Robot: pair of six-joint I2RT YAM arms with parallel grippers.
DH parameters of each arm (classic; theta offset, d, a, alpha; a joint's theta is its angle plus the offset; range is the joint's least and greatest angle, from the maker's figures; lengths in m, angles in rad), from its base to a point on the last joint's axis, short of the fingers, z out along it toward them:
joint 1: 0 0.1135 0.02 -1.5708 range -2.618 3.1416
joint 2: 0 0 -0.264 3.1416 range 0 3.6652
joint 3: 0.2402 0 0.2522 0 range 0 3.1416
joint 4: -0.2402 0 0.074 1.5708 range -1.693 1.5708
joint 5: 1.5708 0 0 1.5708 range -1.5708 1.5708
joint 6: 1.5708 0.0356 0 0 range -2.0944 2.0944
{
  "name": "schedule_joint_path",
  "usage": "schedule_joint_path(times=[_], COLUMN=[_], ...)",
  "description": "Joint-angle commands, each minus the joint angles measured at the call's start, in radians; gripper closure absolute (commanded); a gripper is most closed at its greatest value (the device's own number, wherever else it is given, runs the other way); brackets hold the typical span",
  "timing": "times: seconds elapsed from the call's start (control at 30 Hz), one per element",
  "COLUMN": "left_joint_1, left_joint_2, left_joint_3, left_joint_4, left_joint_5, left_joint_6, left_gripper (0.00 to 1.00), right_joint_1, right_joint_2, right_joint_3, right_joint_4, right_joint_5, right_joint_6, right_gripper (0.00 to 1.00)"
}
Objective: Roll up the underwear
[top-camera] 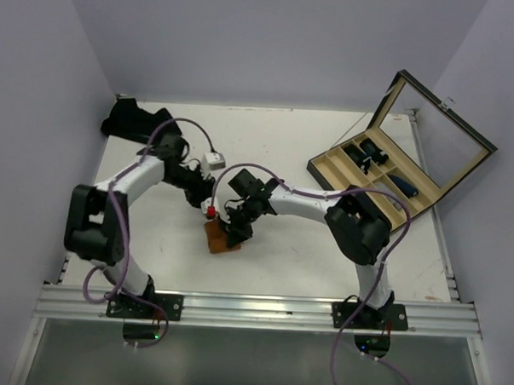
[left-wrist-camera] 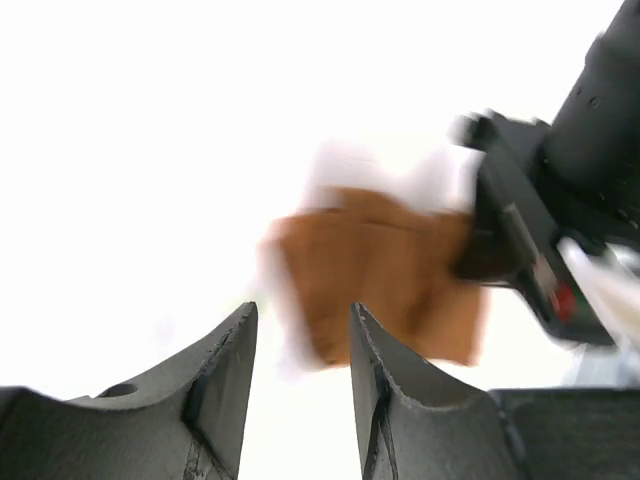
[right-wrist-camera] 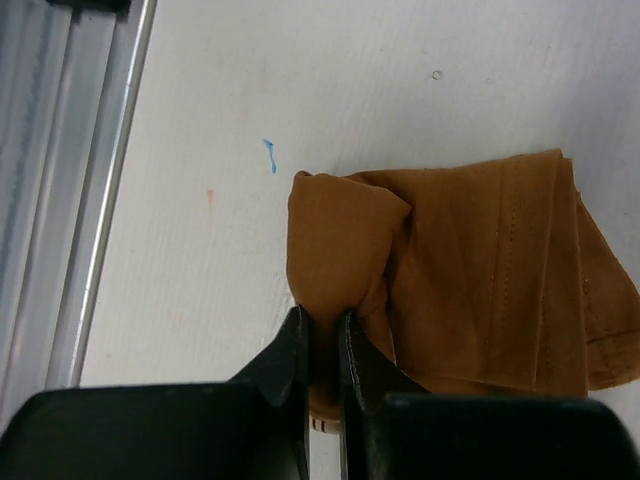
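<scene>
1. Right end effector (right-wrist-camera: 320,325) is clenched on a bunched fold at the left edge of the rust-orange soft cloth underwear (right-wrist-camera: 470,270). The garment lies part-folded on the white counter (right-wrist-camera: 400,90), a little left of centre in the overhead view.
2. Rolling looks barely begun. Turn the pinched fold over towards the right of the wrist frame, low and tight, so the layers stack evenly.
3. Left end effector (left-wrist-camera: 300,312) hangs released above the cloth with nothing between its jaws. It would serve best pinning the far edge flat against sliding.
4. Lifting upward risks undoing the folds.
</scene>
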Motion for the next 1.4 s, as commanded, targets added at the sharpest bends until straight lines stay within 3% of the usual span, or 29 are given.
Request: schedule_joint_path(times=[0.0,0.03,0.17,0.33,0.47,0.67,1.0,1.1,1.17,1.2,1.23,1.37], left_joint_1=[0.1,0.103,0.105,0.082,-0.08,-0.28,-0.348,-0.363,-0.365,-0.365,-0.368,-0.377], left_joint_2=[-0.241,-0.335,-0.517,-0.675,-0.756,-0.709,-0.549,-0.476,-0.418,-0.402,-0.376,-0.281], left_joint_3=[-0.102,-0.134,-0.28,-0.406,-0.47,-0.504,-0.528,-0.542,-0.536,-0.526,-0.519,-0.479], left_joint_4=[0.364,0.388,0.388,0.251,0.208,0.239,0.328,0.369,0.365,0.356,0.343,0.252], left_joint_5=[-0.135,-0.205,-0.244,-0.238,-0.318,-0.367,-0.385,-0.422,-0.437,-0.437,-0.433,-0.427], left_joint_6=[-0.146,-0.146,-0.094,0.106,0.17,0.185,0.21,0.18,0.171,0.167,0.168,0.185], left_gripper=[0.55,0.55,0.54,0.54,0.54,0.52,0.53,0.57,0.67,0.72,0.82,0.94], right_joint_1=[-0.026,-0.037,-0.084,-0.132,-0.153,-0.156,-0.167,-0.167,-0.167,-0.172,-0.176,-0.25], right_joint_2=[0.161,0.184,0.323,0.464,0.55,0.575,0.584,0.571,0.551,0.543,0.537,0.497], right_joint_3=[0.029,0.049,0.175,0.309,0.359,0.347,0.344,0.347,0.353,0.358,0.362,0.398], right_joint_4=[-0.158,-0.167,-0.254,-0.27,-0.271,-0.257,-0.256,-0.254,-0.254,-0.256,-0.256,-0.271], right_joint_5=[-0.068,-0.114,-0.186,-0.217,-0.261,-0.248,-0.226,-0.225,-0.206,-0.197,-0.185,-0.162], right_joint_6=[0.115,0.155,0.272,0.495,0.619,0.632,0.626,0.611,0.599,0.596,0.597,0.608], right_gripper=[1.0,1.0,1.0,1.0,1.0,1.0,1.0,1.0,1.0,0.99,0.89,0.62])
